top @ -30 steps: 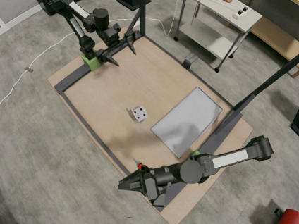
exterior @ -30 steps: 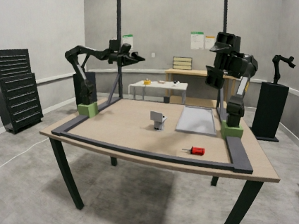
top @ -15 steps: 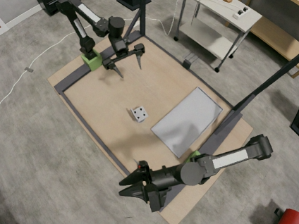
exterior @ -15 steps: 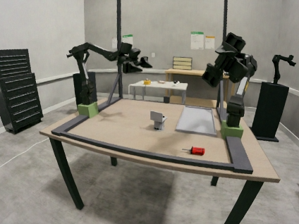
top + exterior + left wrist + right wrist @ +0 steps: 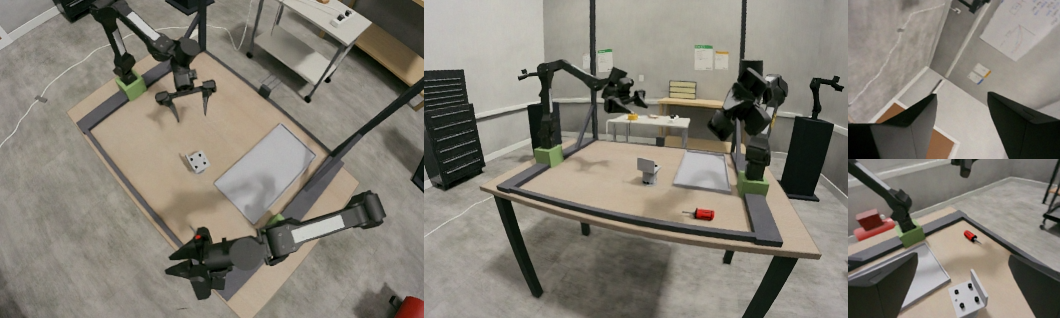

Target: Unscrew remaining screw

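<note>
Grey joint module (image 5: 649, 175) stands on the table (image 5: 150, 140) (image 5: 609, 172) (image 5: 955, 262), right hand (image 5: 191, 117) (image 5: 639, 109) (image 5: 963, 255) spread wide, left hand (image 5: 169, 264) (image 5: 737, 126) (image 5: 962, 94) parted less

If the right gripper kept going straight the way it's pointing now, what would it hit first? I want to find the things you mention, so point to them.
Probably the joint module (image 5: 649, 176), roughly ahead of the right gripper (image 5: 192, 118) (image 5: 641, 110) (image 5: 962, 256); depth is unclear, so it might pass just over.

Exterior view of the wooden table (image 5: 145, 145) (image 5: 594, 182) (image 5: 997, 260), showing the joint module (image 5: 650, 177) standing with its upright bracket plate (image 5: 189, 162) (image 5: 646, 164) (image 5: 979, 287), a shallow grey tray (image 5: 265, 172) (image 5: 703, 171) (image 5: 924, 272) near it, a red-handled screwdriver (image 5: 198, 237) (image 5: 704, 214) (image 5: 970, 236) lying near the front rail (image 5: 135, 185) (image 5: 624, 216) (image 5: 990, 236), and the right gripper (image 5: 191, 118) (image 5: 639, 109) (image 5: 963, 258) and left gripper (image 5: 169, 265) (image 5: 736, 131) (image 5: 962, 97) raised well above the tabletop.
</note>
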Robot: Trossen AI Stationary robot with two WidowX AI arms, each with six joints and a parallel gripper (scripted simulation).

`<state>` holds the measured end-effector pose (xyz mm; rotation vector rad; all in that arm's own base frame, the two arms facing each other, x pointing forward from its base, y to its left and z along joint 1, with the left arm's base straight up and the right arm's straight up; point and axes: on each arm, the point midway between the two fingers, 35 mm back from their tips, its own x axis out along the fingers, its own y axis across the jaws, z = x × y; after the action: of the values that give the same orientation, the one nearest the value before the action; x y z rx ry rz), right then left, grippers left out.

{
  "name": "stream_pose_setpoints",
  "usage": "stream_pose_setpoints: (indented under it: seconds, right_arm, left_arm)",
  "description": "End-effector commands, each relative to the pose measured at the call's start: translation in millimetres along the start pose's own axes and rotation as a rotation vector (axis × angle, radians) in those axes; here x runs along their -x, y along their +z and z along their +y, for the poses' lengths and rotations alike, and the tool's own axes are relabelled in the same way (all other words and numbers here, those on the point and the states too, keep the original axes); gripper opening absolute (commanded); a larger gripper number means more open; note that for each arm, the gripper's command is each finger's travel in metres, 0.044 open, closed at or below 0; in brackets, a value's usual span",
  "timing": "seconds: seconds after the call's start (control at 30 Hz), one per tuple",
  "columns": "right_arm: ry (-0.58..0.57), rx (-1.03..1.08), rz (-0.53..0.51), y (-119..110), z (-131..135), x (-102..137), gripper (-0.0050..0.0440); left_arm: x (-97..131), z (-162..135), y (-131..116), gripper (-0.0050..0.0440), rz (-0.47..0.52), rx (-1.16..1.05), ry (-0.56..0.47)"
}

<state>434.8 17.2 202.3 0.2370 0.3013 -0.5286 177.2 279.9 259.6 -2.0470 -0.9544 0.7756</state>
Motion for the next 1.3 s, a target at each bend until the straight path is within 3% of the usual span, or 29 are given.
stream_pose_setpoints:
  seconds: [0.0, 0.17, 0.57, 0.73, 1.13, 1.27]
  right_arm:
    - [-0.083, -0.046, -0.015, 1.1, 10.2, -12.5, 0.04]
    - [-0.083, -0.046, -0.015, 1.1, 10.3, -12.5, 0.04]
    - [-0.309, -0.047, -0.076, -49.0, 21.5, -41.8, 0.04]
    - [-0.309, -0.047, -0.076, -49.0, 21.5, -41.8, 0.04]
    - [-0.482, -0.011, -0.221, -103.9, 32.0, -56.8, 0.04]
    - [-0.482, -0.011, -0.221, -103.9, 32.0, -56.8, 0.04]
  left_arm:
    - [-13.7, 9.3, 2.9, 0.0215, -0.027, 0.0, 0.083]
    - [-13.7, 9.3, 2.9, 0.0215, -0.027, 0.0, 0.084]
    - [-29.6, 84.0, 43.4, 0.0215, -0.187, 0.032, 0.42]
    - [-29.6, 84.0, 43.4, 0.0215, -0.187, 0.032, 0.42]
    - [-18.0, 153.5, 79.3, 0.0215, -0.35, 0.083, 0.754]
    - [-18.0, 153.5, 79.3, 0.0215, -0.35, 0.083, 0.754]
